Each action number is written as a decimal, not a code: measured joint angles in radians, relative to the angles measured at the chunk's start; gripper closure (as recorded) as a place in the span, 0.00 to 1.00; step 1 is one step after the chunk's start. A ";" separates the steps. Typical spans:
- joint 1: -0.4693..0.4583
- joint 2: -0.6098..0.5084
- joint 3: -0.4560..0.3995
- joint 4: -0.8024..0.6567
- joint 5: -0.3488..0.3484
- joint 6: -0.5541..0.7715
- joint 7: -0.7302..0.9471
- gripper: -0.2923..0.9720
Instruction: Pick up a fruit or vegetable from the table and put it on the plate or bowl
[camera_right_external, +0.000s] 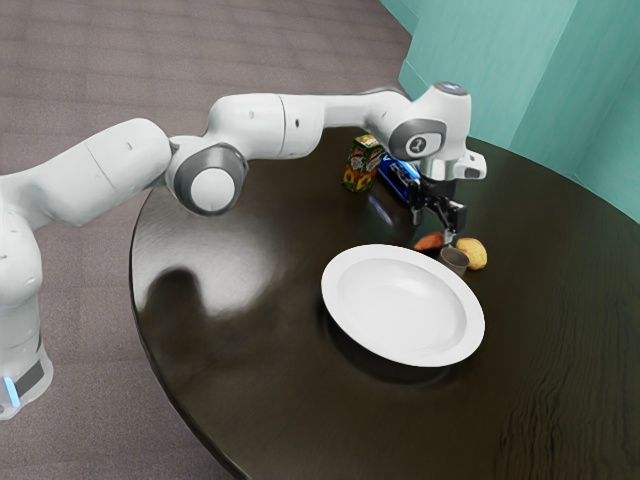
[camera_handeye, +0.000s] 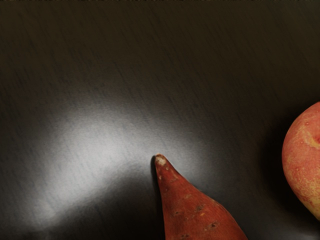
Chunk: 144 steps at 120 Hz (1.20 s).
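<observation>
Exterior view: end effector (camera_right_external: 436, 226) open, poised straight above the sweet potato (camera_right_external: 430, 241), which lies on the bench (camera_right_external: 250, 330) just beyond the plate (camera_right_external: 400, 300); wrist view shows its long axis running from the tapered tip back under the hand

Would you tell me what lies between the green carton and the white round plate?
Between the green carton and white plate, only bare dark tabletop, per the exterior view.

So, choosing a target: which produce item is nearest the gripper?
The tapered reddish sweet potato, right under the gripper; the round yellow-red fruit lies farther off, by the cup.
</observation>
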 joint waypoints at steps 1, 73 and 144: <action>0.000 0.000 0.000 0.000 0.000 0.001 0.000 0.23; 0.000 -0.001 -0.009 -0.028 -0.006 0.026 0.002 0.23; 0.001 -0.001 -0.006 -0.028 -0.036 0.041 0.001 0.64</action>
